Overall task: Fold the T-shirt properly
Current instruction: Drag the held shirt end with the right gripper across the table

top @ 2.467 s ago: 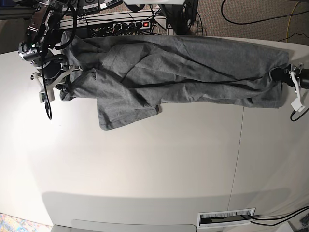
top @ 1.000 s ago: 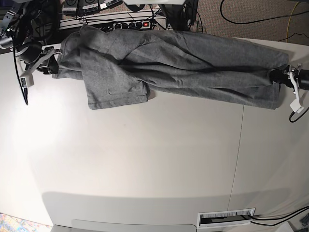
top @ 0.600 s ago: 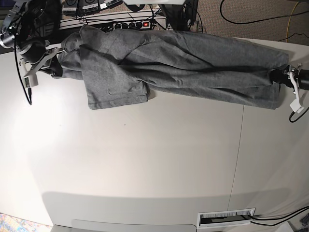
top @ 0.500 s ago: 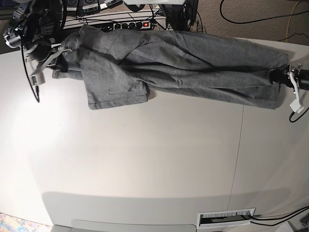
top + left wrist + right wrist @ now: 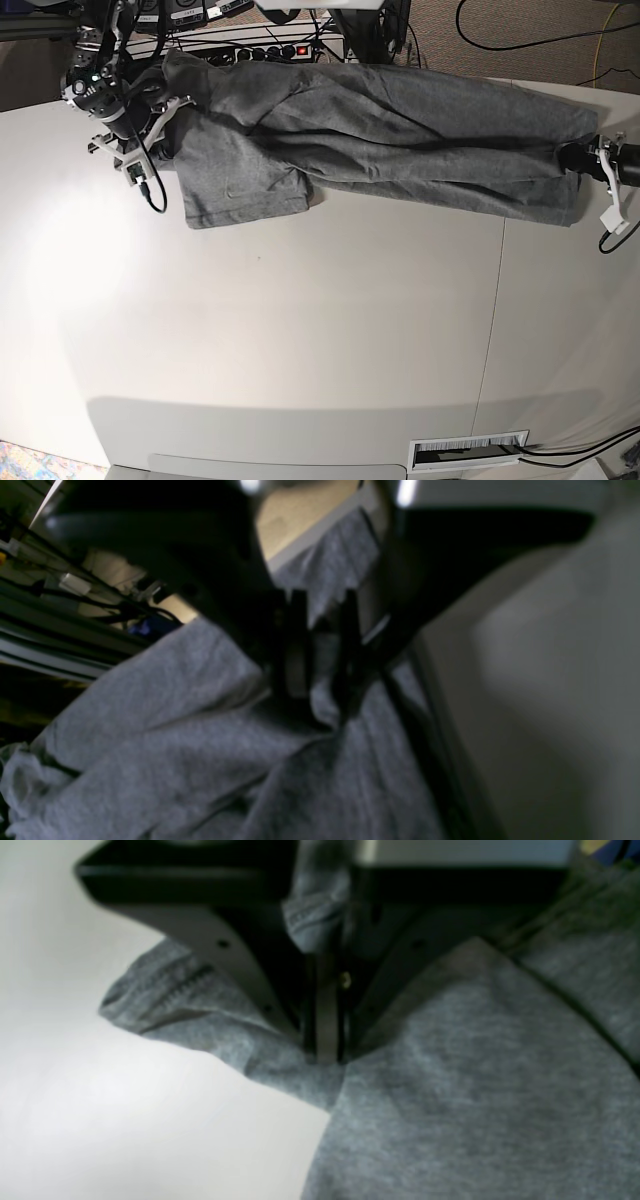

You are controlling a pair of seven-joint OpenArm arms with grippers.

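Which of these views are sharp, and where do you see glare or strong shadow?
Base view: sharp, with bright glare on the table at left. Left wrist view: dark and blurred, left gripper in shadow on the T-shirt. Right wrist view: soft focus, right gripper blurred, table overexposed.

One overhead camera, two close wrist cameras.
The base view is looking straight down on the whole worktop (image 5: 300, 330); each wrist view is peering along its gripper, very near, sharing opposite ends of the T-shirt (image 5: 400, 130) with it.
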